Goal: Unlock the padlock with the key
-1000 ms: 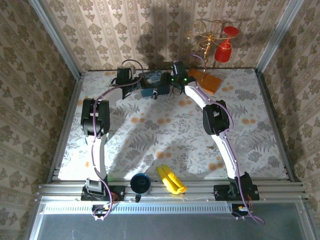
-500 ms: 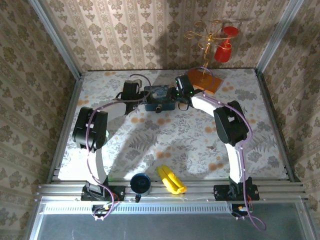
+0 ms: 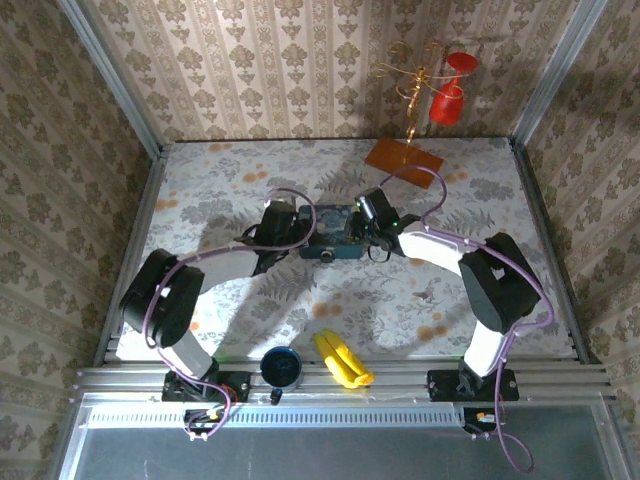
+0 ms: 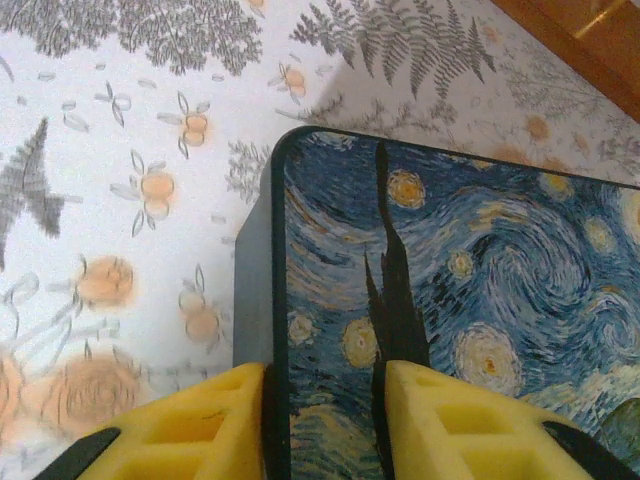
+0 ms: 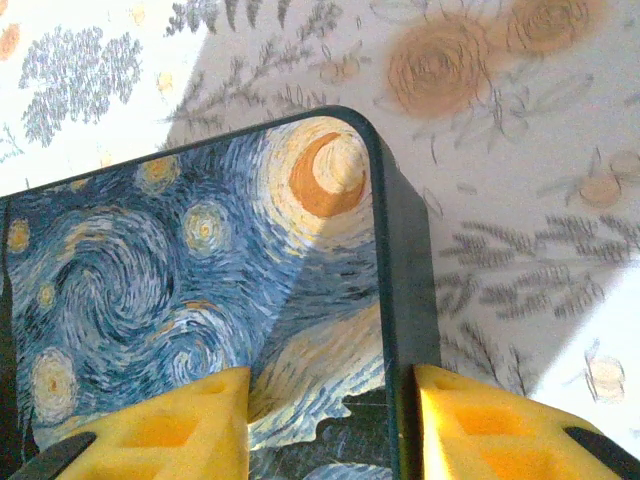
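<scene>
- As we look down, our left hand pinches the left edge of the blue painting-printed rectangular box on the floral desk.
- Our right hand, narrowly spread, grips its right edge.
- The tiny silver metal padlock sits on the box's near face.

The padlock at the blue box front is too small to resolve.

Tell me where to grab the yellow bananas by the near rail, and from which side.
Grip the yellow bananas across the middle of their length, coming straight down from above. They lie flat on the table, long, narrow and slanted, so jaws set crosswise should span them; the near end overlaps the rail, leaving little room there.
</scene>
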Available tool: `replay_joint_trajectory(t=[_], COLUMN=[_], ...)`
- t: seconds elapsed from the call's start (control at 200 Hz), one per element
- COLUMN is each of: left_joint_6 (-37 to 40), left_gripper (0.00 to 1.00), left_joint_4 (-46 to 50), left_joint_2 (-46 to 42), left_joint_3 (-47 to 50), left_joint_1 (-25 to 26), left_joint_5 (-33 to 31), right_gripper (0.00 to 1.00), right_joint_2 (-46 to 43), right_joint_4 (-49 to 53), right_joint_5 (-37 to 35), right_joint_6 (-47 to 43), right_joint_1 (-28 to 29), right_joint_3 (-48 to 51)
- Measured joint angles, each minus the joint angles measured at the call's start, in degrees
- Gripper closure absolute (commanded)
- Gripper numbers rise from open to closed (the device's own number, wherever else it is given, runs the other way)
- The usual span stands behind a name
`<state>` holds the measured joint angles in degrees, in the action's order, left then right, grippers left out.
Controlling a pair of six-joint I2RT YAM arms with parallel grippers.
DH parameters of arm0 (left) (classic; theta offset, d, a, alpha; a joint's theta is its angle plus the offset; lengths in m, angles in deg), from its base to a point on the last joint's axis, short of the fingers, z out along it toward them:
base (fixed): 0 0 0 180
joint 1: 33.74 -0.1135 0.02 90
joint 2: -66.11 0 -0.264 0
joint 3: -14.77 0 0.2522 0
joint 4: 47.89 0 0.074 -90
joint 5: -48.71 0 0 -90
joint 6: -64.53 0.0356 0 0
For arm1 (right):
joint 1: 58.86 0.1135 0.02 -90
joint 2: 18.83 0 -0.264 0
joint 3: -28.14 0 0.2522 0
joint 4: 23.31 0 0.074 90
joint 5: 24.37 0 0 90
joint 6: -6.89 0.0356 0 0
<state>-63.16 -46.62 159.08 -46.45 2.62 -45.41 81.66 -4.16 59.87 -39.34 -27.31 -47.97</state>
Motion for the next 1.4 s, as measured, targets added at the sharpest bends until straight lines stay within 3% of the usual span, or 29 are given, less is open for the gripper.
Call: replay_joint_trajectory(t=[0.3,0.585,0.705,0.84,0.905,0.95,0.985,1.105,1.256,1.401], left_joint_6=[-2.6,0.4,1.2,1.6,1.6,1.2,1.1,1.1,1.5,3.1], left_gripper=[0.61,0.57,0.53,0.38,0.26,0.12,0.01,0.00,0.00,0.00], left_joint_4=[-0.3,-4.7,-5.6,-6.4,-6.6,-6.8,-6.8,-6.5,-4.8,-2.0], left_joint_2=[-3.9,1.4,2.9,2.9,2.6,2.1,1.2,-4.2,-12.1,-18.4], left_joint_3=[4.4,1.1,-0.3,-0.3,-0.3,-0.2,0.0,1.2,2.3,3.4], left_joint_1=[4.1,0.8,-0.3,-0.3,-0.3,-0.1,0.1,0.8,0.6,0.3], left_joint_5=[-6.0,-6.6,-5.7,-3.2,-1.5,-0.7,0.0,1.2,-0.1,-2.5], right_gripper=[0.59,0.55,0.45,0.29,0.24,0.21,0.17,0.10,0.10,0.19], right_joint_2=[-1.0,5.9,7.6,7.6,7.5,7.1,6.5,1.3,-9.3,-20.1], right_joint_4=[0.9,2.6,2.8,3.7,4.1,4.6,5.2,7.8,10.7,16.2], right_joint_5=[-1.6,-3.9,-4.0,-4.1,-4.1,-4.1,-4.1,-4.8,-7.0,-9.8], right_joint_6=[-0.1,-2.0,-2.2,-3.2,-3.6,-4.2,-4.8,-6.4,-7.6,-7.5], right_joint_1=[1.5,1.0,0.6,0.7,0.9,1.0,1.2,1.4,1.2,0.7], right_joint_3=[0.8,-8.0,-10.1,-10.3,-10.2,-10.1,-9.7,-6.8,-1.7,2.8])
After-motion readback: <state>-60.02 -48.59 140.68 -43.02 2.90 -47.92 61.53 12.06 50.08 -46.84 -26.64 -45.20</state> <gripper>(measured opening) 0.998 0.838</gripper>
